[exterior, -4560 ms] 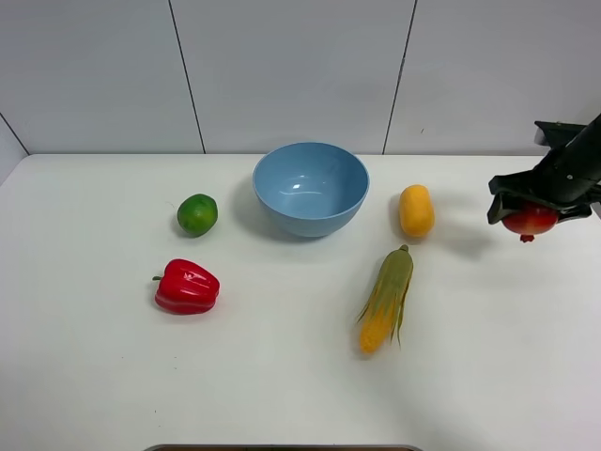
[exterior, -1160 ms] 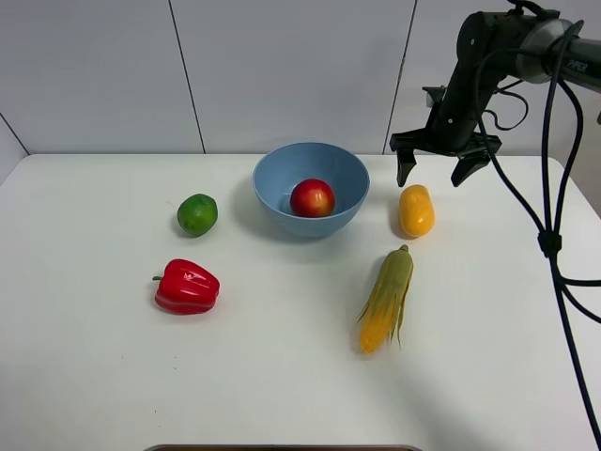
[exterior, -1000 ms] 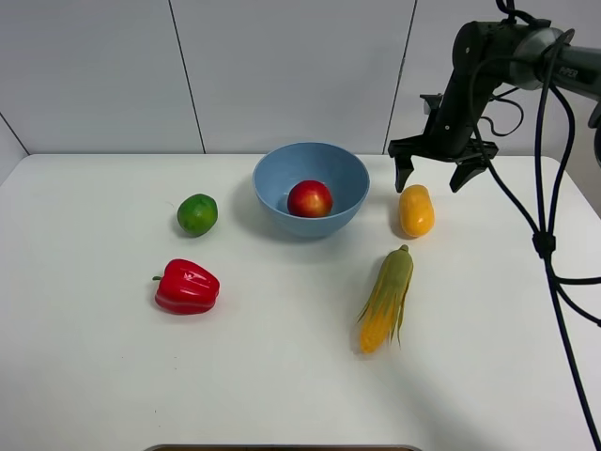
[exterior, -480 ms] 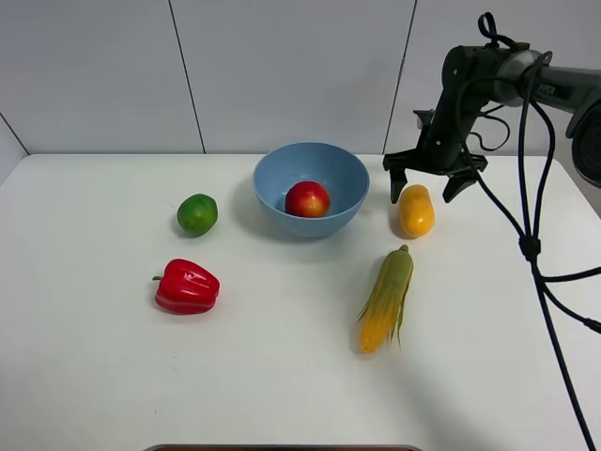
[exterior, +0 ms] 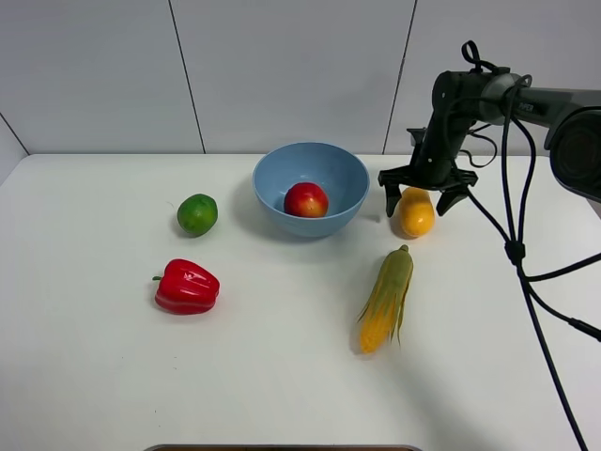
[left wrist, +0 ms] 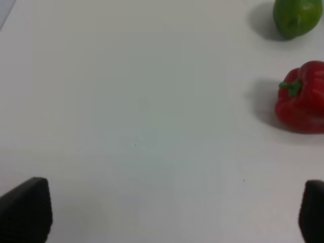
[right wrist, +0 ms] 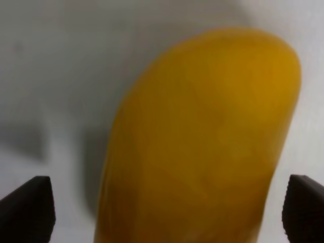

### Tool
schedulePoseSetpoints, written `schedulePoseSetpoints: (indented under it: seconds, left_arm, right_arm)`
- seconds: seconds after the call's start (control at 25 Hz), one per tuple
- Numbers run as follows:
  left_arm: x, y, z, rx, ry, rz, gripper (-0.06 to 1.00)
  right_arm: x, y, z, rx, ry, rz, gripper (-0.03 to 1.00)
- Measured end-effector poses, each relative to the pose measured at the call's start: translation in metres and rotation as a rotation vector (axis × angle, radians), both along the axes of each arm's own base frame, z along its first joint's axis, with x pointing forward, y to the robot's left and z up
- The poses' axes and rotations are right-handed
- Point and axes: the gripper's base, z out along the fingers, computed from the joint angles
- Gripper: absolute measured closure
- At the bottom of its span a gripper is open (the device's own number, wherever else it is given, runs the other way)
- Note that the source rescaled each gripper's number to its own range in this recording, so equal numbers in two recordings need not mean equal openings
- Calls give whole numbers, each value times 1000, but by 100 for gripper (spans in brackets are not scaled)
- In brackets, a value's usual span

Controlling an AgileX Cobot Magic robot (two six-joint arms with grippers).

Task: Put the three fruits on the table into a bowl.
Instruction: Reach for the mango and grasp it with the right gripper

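I am holding my right fingers point(exterior: 392, 199) spread apart astride the yellow-orange fruit point(exterior: 416, 218), lying near the surface's point(exterior: 282, 376) far edge beside the bowl point(exterior: 324, 225), seemingly not touching it yet, so they can close across it.

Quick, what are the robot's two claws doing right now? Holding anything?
Left gripper: open, holding nothing.
Right gripper: open, jaws on either side of the yellow-orange fruit, not gripping it.

Glossy black right arm point(exterior: 439, 124) trailing looped black cables point(exterior: 514, 250).
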Motion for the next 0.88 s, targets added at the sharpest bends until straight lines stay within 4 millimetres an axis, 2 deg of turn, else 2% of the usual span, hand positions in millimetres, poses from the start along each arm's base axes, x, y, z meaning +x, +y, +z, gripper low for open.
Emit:
schedulePoseSetpoints:
  seconds: [0.24, 0.44, 0.88]
  left_arm:
    - [0, 0, 0, 0, 0, 0, -6]
    - [0, 0, 0, -1, 0, 0, -6]
    - [0, 0, 0, -1, 0, 0, -6]
  right_arm:
    - [0, 0, -17, -6, 33, 3, 6]
    - [1, 0, -19, -4, 20, 10, 7]
    - [1, 0, -19, -6, 16, 14, 60]
